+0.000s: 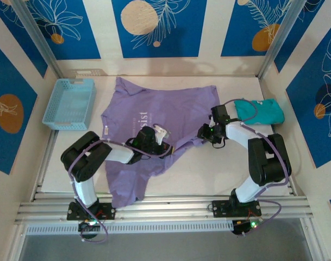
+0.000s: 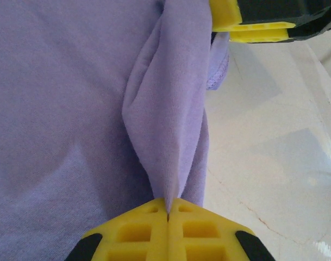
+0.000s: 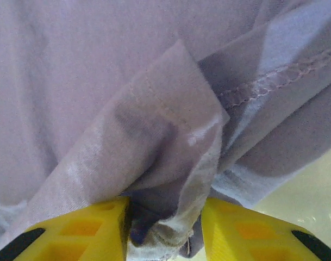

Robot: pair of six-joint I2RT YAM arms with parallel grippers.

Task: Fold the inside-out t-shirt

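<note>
Left gripper (image 2: 168, 205) pinches a ridge of the inside-out t-shirt (image 1: 170, 109) running straight to the right gripper (image 3: 165, 212), which is part open around its hem.

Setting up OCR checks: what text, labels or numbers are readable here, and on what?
"isi": white print on the t-shirt, sideways in the top view; small and blurred, reading unsure, maybe part of a longer word.
Blue basket, teal shirt, wall panels: no text.
Wrist views: plain purple fabric, no text.
</note>
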